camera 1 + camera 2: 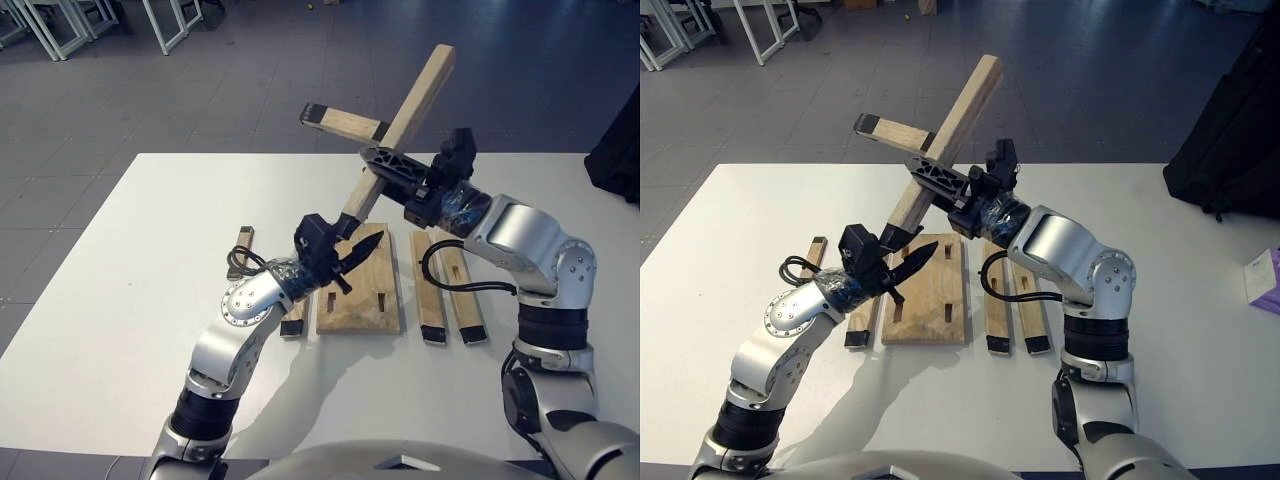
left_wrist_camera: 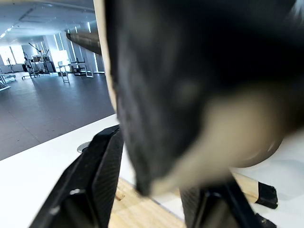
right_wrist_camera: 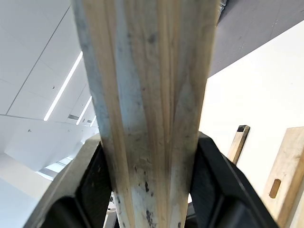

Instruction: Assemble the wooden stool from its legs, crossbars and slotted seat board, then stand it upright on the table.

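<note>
Stool assembly, early stage. One leg-and-crossbar cross (image 1: 410,100) was joined and held aloft over the counter (image 1: 150,250). The slotted seat board (image 1: 360,295) lay flat, with loose bars (image 1: 430,290) beside it, unfitted. The right pincer (image 1: 378,160) was clamped on the cross. The left pincer (image 1: 352,250) was spread about its dark lower end; contact could not be told.

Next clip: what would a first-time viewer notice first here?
A wooden cross of two crossed pieces is held high over the middle of the table by the right tool, which is clamped on the longer piece. The cross's black-capped lower end hangs close by the open left tool. Below, the slotted seat board lies flat, with loose sticks on either side.
</note>
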Robot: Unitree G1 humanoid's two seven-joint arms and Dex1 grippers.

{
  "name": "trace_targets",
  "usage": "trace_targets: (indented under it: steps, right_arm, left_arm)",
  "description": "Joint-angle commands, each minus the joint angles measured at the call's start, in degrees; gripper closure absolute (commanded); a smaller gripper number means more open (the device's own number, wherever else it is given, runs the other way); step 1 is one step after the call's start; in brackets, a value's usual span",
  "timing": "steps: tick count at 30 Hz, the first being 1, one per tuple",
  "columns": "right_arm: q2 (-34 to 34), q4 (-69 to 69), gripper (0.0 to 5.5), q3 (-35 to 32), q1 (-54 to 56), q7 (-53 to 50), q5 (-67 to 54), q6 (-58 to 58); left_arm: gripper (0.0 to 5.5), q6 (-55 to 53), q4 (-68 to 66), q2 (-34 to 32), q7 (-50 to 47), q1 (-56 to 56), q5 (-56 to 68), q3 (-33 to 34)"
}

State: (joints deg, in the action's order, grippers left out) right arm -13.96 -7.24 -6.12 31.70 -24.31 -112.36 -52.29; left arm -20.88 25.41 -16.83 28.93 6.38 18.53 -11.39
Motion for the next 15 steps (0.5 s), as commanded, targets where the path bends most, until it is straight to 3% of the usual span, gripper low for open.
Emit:
trace_targets:
  steps: [1,5,9,15]
  right_arm:
    - [-2.2,-0.7,3.47,-0.5,-0.5,0.6,-0.5,0.8]
    - [-5.0,-0.7,3.47,-2.1,-1.4,1.6,1.0,2.2]
    - [-6.3,-2.5,3.47,-4.4,-2.6,5.1,6.6,5.0]
    - [-7.0,-4.4,3.47,-4.6,-3.3,11.9,14.3,6.3]
  left_arm:
    - [3.10,0.2,-1.6,-4.6,2.8,0.2,-0.1,3.8]
    - [2.44,-0.8,-3.1,-11.1,5.6,0.8,-2.4,6.2]
    - [2.42,-0.5,-4.0,-18.9,10.2,4.5,-14.4,-3.7]
    - [2.42,-1.0,-4.7,-22.1,13.3,8.2,-23.1,-9.1]
